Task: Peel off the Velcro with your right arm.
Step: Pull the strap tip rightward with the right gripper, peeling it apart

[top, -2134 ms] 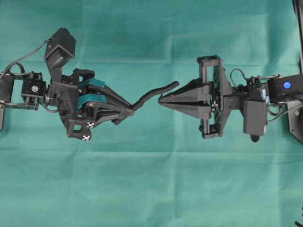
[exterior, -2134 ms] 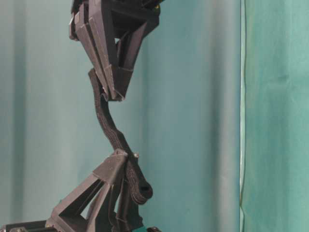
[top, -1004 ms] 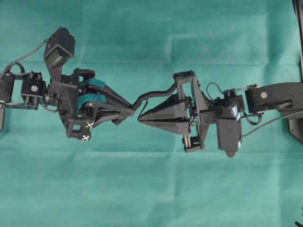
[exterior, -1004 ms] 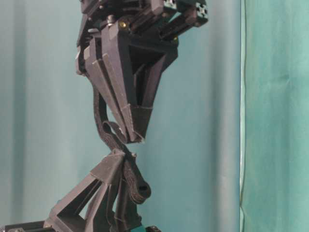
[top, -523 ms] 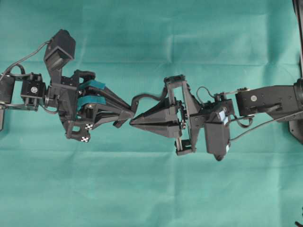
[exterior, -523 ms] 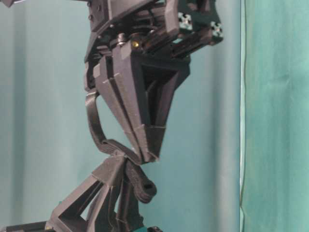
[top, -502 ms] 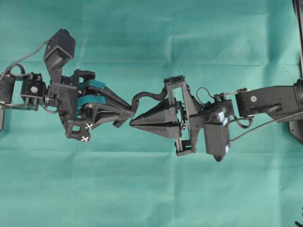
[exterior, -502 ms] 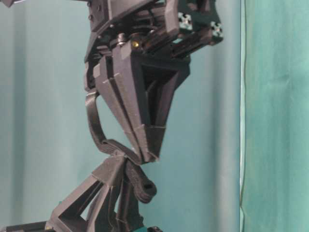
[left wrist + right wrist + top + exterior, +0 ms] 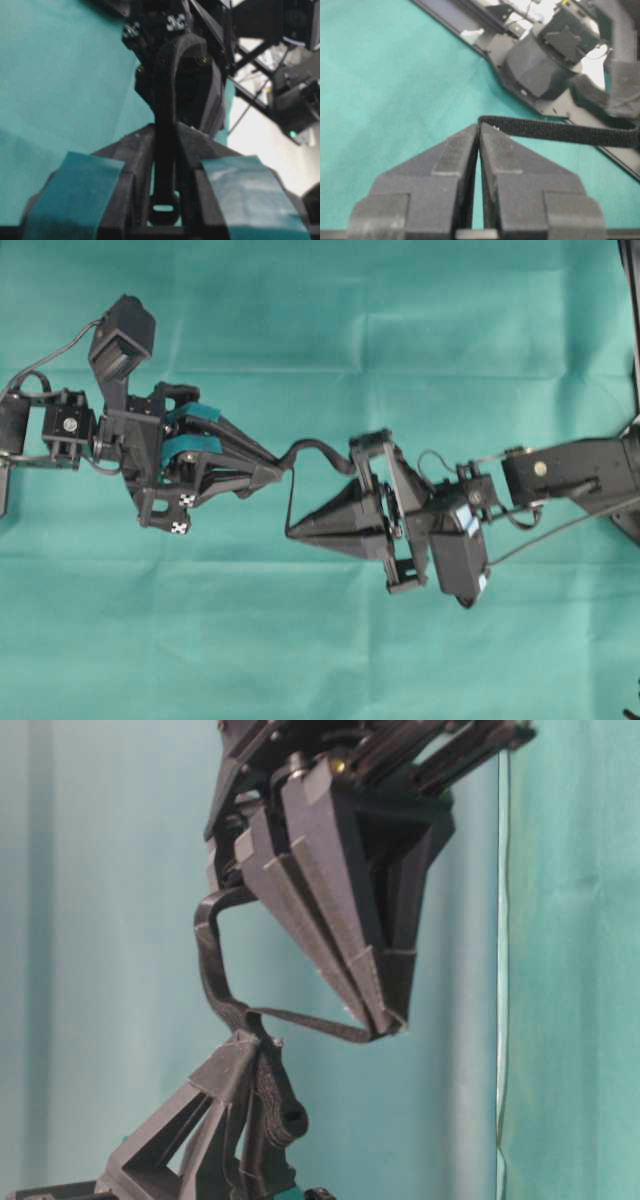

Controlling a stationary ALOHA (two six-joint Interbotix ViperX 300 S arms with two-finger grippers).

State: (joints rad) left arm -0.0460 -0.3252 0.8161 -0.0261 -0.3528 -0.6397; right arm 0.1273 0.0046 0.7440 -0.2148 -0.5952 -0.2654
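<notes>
My right claw [image 9: 290, 532] is clenched: its two plain dark grey fingers [image 9: 451, 150] are pressed together almost to the tips, with only a hairline slit between them. Pinched at the very tips is one thin layer of the Velcro [image 9: 291, 502]. In my right wrist view that layer leaves the fingertips as a flat, fuzzy-edged black band [image 9: 555, 131] running off to the right, level above the green counter [image 9: 380, 90].

My left claw [image 9: 278, 474], the one with teal-striped fingers [image 9: 80, 185], is also closed on the Velcro. In my left wrist view the strap [image 9: 165, 150] stands upright between the two fingers, its rounded end with a small slot sitting low in the gap, and its upper part arching over in a loop toward my right arm.

Overhead, the strap is split into two layers. One goes from the left claw's tips straight down to my right claw's tips as a thin line. The other curves up and right as a thicker band [image 9: 320, 450] toward the frame of my right claw. From table level, the peeled layer [image 9: 300, 1020] stretches nearly level from the left claw [image 9: 245, 1045] to my right fingertips [image 9: 385, 1020], while the thicker layer [image 9: 208, 955] bows upward on the left side. Both claws hang above the green counter [image 9: 320, 660], tips near each other but apart.
</notes>
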